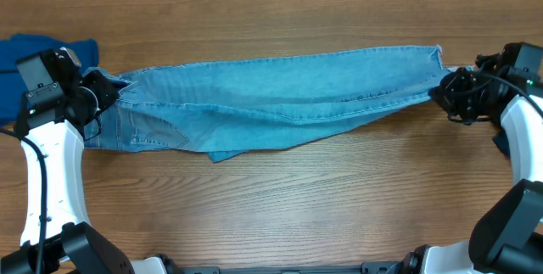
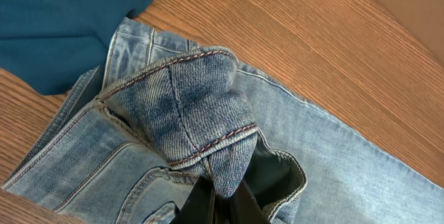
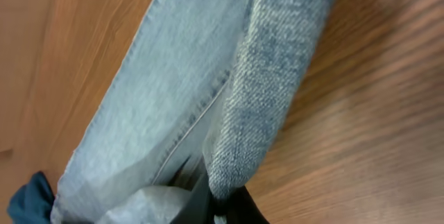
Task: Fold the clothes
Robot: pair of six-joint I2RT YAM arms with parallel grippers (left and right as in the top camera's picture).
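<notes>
Overhead, we see the jeans point(image 1: 280, 96) stretched across the counter point(image 1: 297, 206) between our two hands. The left hand point(image 1: 103, 96) is clenched on a bunch of waistband denim, and the right hand point(image 1: 443, 96) is pinched tight on the folded leg end. A blue garment point(image 1: 42, 53) lies just behind the left hand. To fold well, we judge both hands should hold even tension and travel together, so the loose flap between them flattens before the ends meet.
</notes>
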